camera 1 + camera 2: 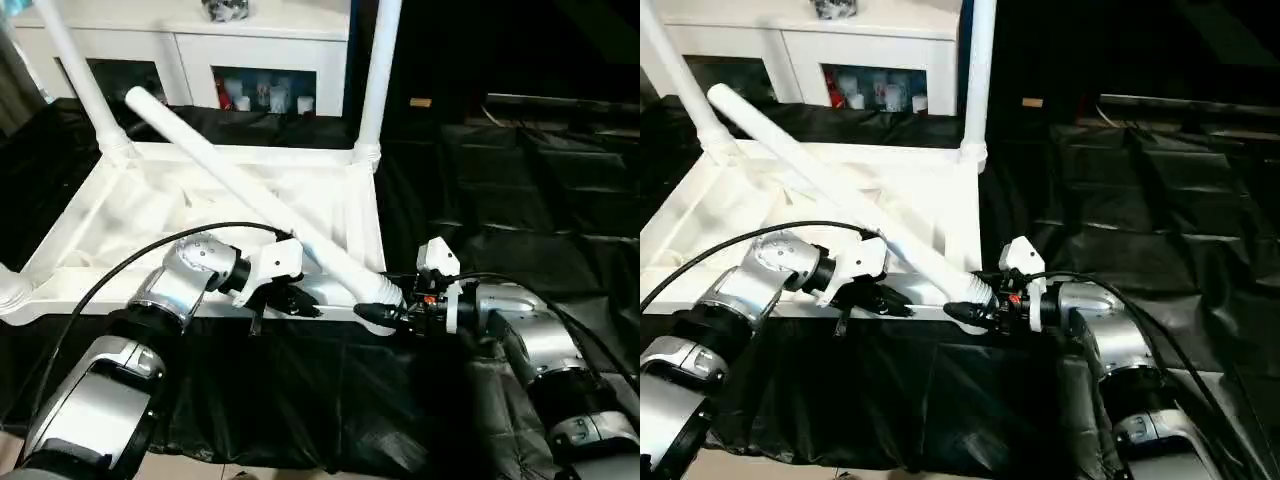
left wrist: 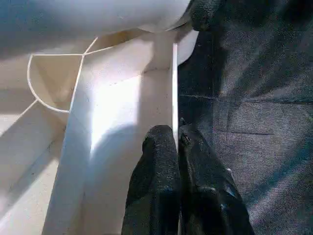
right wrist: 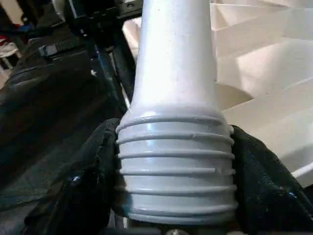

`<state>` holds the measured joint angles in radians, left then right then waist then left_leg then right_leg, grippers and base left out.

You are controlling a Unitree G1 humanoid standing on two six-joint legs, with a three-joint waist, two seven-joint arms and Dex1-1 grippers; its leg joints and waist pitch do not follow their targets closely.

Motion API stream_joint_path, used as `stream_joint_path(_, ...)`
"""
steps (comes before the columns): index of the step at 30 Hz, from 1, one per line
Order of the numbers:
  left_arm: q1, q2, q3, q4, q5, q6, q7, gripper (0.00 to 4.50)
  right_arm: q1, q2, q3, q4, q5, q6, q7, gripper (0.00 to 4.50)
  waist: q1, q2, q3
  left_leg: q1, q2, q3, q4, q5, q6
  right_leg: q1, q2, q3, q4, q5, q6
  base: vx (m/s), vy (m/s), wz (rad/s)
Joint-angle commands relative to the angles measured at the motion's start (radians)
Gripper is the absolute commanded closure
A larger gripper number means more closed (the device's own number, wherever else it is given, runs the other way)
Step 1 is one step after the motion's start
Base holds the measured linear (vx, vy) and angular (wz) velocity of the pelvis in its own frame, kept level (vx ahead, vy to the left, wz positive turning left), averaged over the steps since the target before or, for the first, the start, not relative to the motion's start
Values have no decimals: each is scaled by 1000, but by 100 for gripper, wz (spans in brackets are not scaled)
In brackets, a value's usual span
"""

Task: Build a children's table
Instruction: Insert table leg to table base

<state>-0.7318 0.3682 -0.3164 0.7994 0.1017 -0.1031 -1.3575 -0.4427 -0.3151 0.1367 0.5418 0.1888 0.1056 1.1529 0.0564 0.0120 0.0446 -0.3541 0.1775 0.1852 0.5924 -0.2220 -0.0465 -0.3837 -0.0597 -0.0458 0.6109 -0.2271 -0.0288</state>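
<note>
The white tabletop (image 1: 335,195) lies upside down on black cloth, ribbed side up. Two white legs (image 1: 381,70) (image 1: 75,70) stand upright in its far corner sockets, and a third socket end (image 1: 10,290) shows at the near left. A loose leg (image 1: 250,190) lies slanted across the tabletop, threaded end toward the near right corner. My right gripper (image 1: 385,313) is shut on that threaded end (image 3: 176,161), with a finger (image 3: 85,186) pressed against each side. My left gripper (image 1: 290,302) sits at the near rim, its fingers (image 2: 159,161) shut on the thin rim wall (image 2: 174,88).
A white cabinet with glass doors (image 1: 250,60) stands just behind the tabletop. Crinkled black cloth (image 1: 520,180) covers the floor to the right and in front. A black cable (image 1: 130,265) arcs over my left forearm.
</note>
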Motion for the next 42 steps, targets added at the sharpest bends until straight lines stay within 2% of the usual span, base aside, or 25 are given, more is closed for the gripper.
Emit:
stream_joint_path(1, 23, -7, -12, -18, -3, 2, 13, 450, 30, 16, 51, 17, -36, 17, -13, 174, 0, 0, -55, 6, 69, -19, -64, -39, 94, 51, -95, 46, -50, 87, -295, 0, 0, 0)
stream_joint_path(2, 31, -3, -2, -35, -6, -1, 35, 450, 31, 21, 44, 17, -36, 14, -32, 174, -3, 0, -55, 5, 69, -19, -66, -49, 87, 51, -95, 46, -50, 75, -294, 0, 0, 0)
stream_joint_path(3, 36, -2, 10, -51, -15, 18, 47, 406, 31, 28, 36, 14, -32, 17, -47, 174, -4, 0, -54, 7, 69, -18, -67, -58, 81, 50, -94, 47, -53, 60, -291, 0, 0, 0)
stream_joint_path(5, 48, 2, 33, -89, -46, 49, 37, 395, 35, 36, 24, 4, -22, 23, -59, 174, -5, 0, -53, 7, 67, -18, -67, -64, 80, 49, -92, 47, -55, 47, -289, 0, 0, 0)
stream_joint_path(6, 74, 13, 88, -177, -129, 153, 2, 385, 47, 52, 2, -16, -1, 37, -78, 174, -3, 0, -54, 6, 73, -18, -70, -64, 65, 53, -99, 50, -49, 53, -299, 0, 0, 0)
stream_joint_path(7, 84, 18, 106, -209, -161, 191, -15, 385, 51, 57, -3, -21, 5, 41, -83, 174, -2, 4, -53, 3, 70, -18, -69, -57, 67, 50, -97, 49, -50, 56, -304, 0, 0, 0)
stream_joint_path(8, 84, 18, 106, -209, -161, 191, -15, 385, 51, 57, -3, -21, 5, 41, -83, 174, -7, 5, -53, 3, 69, -16, -68, -65, 66, 48, -93, 48, -51, 55, -309, 0, 0, 0)
stream_joint_path(9, 99, 27, 130, -253, -208, 254, -42, 360, 56, 63, -10, -24, 10, 43, -91, 175, -9, 6, -52, 5, 66, -15, -68, -78, 63, 47, -90, 48, -54, 39, -305, 0, 0, 0)
stream_joint_path(10, 100, 27, 130, -253, -208, 254, -42, 352, 57, 63, -10, -24, 10, 43, -92, 175, -10, 4, -51, 4, 66, -15, -68, -82, 60, 48, -90, 48, -54, 36, -306, 0, 0, 0)
stream_joint_path(12, 125, 47, 169, -300, -280, 352, -80, 347, 67, 71, -13, -23, 10, 35, -104, 175, -13, 6, -50, 3, 64, -15, -69, -86, 55, 49, -88, 48, -56, 24, -304, 0, 0, 0)
stream_joint_path(14, 139, 58, 200, -316, -325, 436, -89, 328, 75, 76, -12, -25, 14, 31, -112, 175, -16, 16, -50, 4, 62, -15, -68, -83, 50, 49, -86, 47, -54, 25, -305, 0, 0, 0)
stream_joint_path(18, 147, 49, 233, -309, -357, 507, -52, 304, 81, 82, -14, -32, 22, 32, -122, 175, -18, 17, -50, 6, 62, -15, -68, -82, 54, 49, -82, 46, -56, 40, -304, 0, 0, 0)
stream_joint_path(19, 154, 41, 247, -306, -365, 531, -23, 298, 83, 85, -15, -37, 21, 34, -126, 175, -19, 22, -50, 5, 62, -17, -68, -83, 54, 49, -82, 46, -55, 40, -303, 0, 0, 0)
stream_joint_path(20, 150, 27, 270, -281, -376, 574, 18, 283, 84, 88, -17, -40, 22, 36, -128, 175, -20, 18, -49, 4, 61, -17, -68, -88, 53, 51, -84, 47, -58, 35, -302, 0, 0, 0)
stream_joint_path(23, 144, 5, 305, -245, -394, 589, 65, 266, 85, 90, -17, -42, 21, 36, -130, 175, -22, 16, -50, 2, 56, -15, -65, -87, 55, 53, -83, 47, -60, 31, -301, 0, 0, 0)
stream_joint_path(24, 123, -41, 392, -183, -468, 650, 147, 255, 86, 92, -20, -42, 22, 35, -131, 175, -22, 18, -52, 4, 55, -16, -63, -83, 55, 54, -84, 46, -60, 44, -305, 0, 0, 0)
stream_joint_path(25, 110, -62, 430, -154, -504, 676, 176, 255, 85, 92, -21, -42, 22, 34, -131, 175, -23, 17, -52, 2, 53, -15, -61, -76, 59, 56, -82, 46, -58, 55, -309, 0, 0, 0)
stream_joint_path(26, 98, -84, 466, -131, -541, 688, 202, 228, 84, 91, -20, -41, 24, 33, -131, 175, -21, 14, -54, 1, 52, -16, -60, -68, 67, 56, -83, 46, -59, 67, -314, 0, 0, 0)
stream_joint_path(30, 59, -141, 554, -78, -637, 717, 257, 221, 81, 89, -17, -38, 27, 29, -131, 175, -18, 14, -54, 0, 55, -17, -59, -50, 92, 57, -82, 44, -56, 93, -319, 0, 0, 0)
stream_joint_path(31, 43, -163, 590, -74, -693, 740, 246, 194, 80, 88, -13, -37, 25, 29, -131, 175, -19, 14, -54, 1, 53, -16, -57, -47, 96, 56, -81, 43, -56, 96, -319, 0, 0, 0)
stream_joint_path(33, 30, -183, 620, -83, -747, 782, 229, 182, 78, 87, -11, -37, 24, 29, -131, 175, -16, 13, -54, -1, 54, -16, -57, -43, 101, 58, -84, 43, -56, 94, -326, 0, 0, 0)
stream_joint_path(35, 26, -188, 625, -84, -758, 798, 223, 182, 77, 87, -11, -36, 24, 29, -131, 175, -15, 12, -54, -1, 55, -16, -56, -31, 109, 57, -83, 43, -54, 106, -326, 0, 0, 0)
stream_joint_path(37, 19, -199, 623, -86, -759, 816, 214, 162, 75, 87, -10, -35, 23, 29, -130, 175, -17, 11, -55, -3, 54, -17, -55, -23, 122, 59, -82, 42, -54, 107, -318, 0, 0, 0)
stream_joint_path(38, 17, -204, 612, -84, -742, 810, 218, 141, 74, 87, -10, -34, 22, 28, -130, 175, -17, 12, -54, -2, 55, -17, -54, -21, 125, 58, -83, 42, -55, 106, -317, 0, 0, 0)
stream_joint_path(42, 5, -238, 512, -64, -625, 695, 265, 130, 66, 86, -9, -31, 18, 25, -128, 176, -16, 13, -53, -1, 59, -19, -57, -42, 120, 59, -85, 43, -60, 68, -306, 0, 0, 0)
